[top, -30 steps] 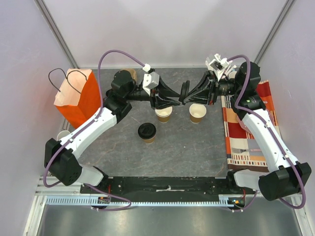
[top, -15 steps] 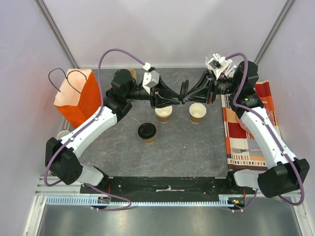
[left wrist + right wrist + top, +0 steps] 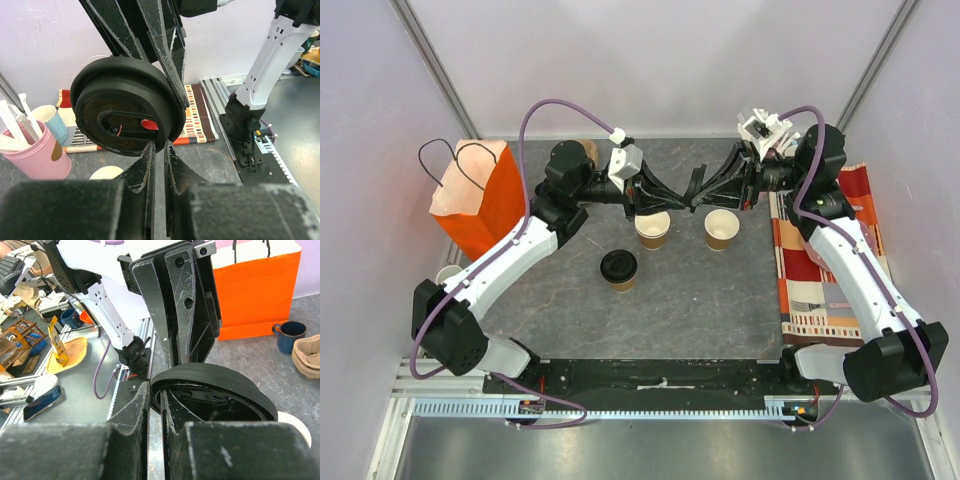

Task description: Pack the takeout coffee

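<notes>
A round black lid (image 3: 695, 186) hangs on edge in mid-air between both arms, above the table's back middle. My right gripper (image 3: 704, 196) is shut on its rim (image 3: 220, 385). From the other side, my left gripper (image 3: 684, 198) has its jaws pinched on the lid's lower rim (image 3: 125, 105). Below stand two open brown paper cups, one (image 3: 653, 229) under the left gripper and one (image 3: 722, 228) under the right. A third brown cup (image 3: 618, 268) with a black lid on it stands nearer the front.
An orange paper bag (image 3: 480, 195) stands open at the back left, with a dark blue mug (image 3: 290, 335) beside it. A striped cloth (image 3: 820, 270) lies along the right edge. A pink cup of sticks (image 3: 30, 150) and a light blue cup (image 3: 50, 120) stand near the cloth.
My left gripper's jaws have come together on the lid's rim. The right gripper has kept its grip, and both arms have barely shifted.
</notes>
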Robot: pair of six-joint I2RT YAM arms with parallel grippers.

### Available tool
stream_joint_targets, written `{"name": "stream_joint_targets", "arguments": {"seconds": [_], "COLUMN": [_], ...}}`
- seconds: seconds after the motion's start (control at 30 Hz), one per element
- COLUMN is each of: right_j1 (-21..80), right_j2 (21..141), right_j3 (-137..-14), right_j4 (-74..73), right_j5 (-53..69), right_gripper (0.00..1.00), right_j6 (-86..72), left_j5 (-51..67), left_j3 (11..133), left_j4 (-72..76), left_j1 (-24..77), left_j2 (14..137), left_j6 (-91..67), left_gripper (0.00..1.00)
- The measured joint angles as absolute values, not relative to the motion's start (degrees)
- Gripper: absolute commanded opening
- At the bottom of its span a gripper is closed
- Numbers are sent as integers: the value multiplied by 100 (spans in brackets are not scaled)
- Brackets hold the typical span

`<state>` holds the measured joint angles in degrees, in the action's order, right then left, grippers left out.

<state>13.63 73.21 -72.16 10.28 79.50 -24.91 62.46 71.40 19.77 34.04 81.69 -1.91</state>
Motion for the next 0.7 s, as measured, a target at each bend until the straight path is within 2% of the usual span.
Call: {"name": "stream_joint_targets", "arguments": {"seconds": [0.03,0.4,0.57,0.7], "right_j1": [1363,1363,1354,1350], "right_j2": [7321,7413,7607,7841], "right_j3": [-7207,-6969,-6785,-6606], "right_j4": [1035,1153,1057,869], "right_j5": [7950,7935,7769,7553], "right_gripper": [0,1,33,45], "right_j6": [-2506,-2517,-2425,-2276], "left_j5": [6270,6178,5712,5483], "left_j3": [7140,7087,7120,7203], "left_j4": [1979,1535,733,158], "left_j1": [3404,3361,3361,3420], "left_j2": [8169,8169,8169,8169], "left_j6": [-189,-62,401,897], "left_gripper": [2,2,2,2]}}
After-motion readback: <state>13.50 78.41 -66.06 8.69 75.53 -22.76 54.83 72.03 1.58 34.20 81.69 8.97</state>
